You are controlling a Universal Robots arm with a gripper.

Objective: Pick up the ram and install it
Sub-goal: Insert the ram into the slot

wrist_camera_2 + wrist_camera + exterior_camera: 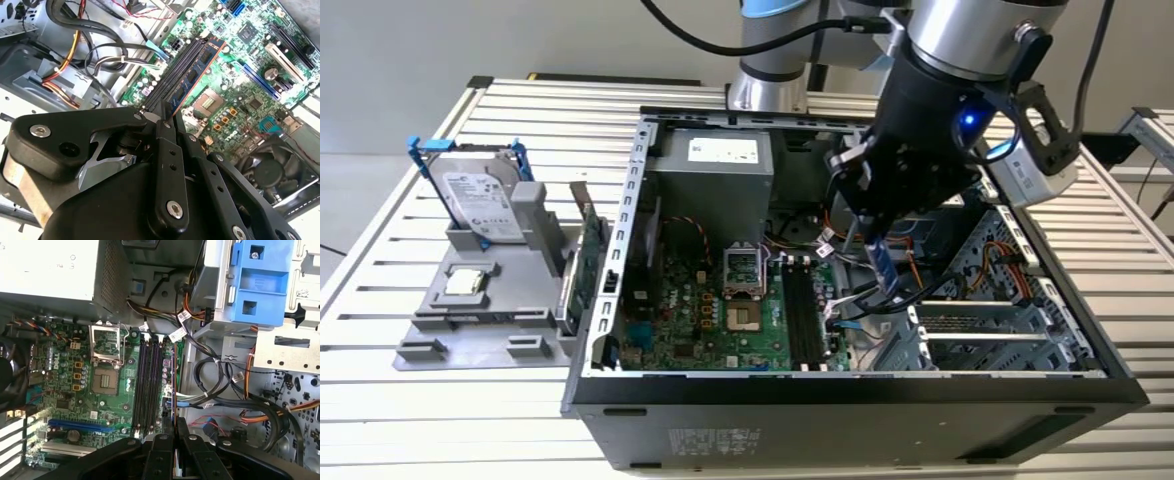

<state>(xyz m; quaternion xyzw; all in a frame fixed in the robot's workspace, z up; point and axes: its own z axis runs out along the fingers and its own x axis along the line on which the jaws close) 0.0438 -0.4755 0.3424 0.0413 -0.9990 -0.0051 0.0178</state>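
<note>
We see the gripper pinching the ram between narrow fingers, upright inside the open case, off to the side of the memory slots. In the exterior view, cables crowd its lower end, and open board lies at nine o'clock.

Near end of the ram out of sight behind the black fingers, cooling fan partly beyond the edge.
</note>
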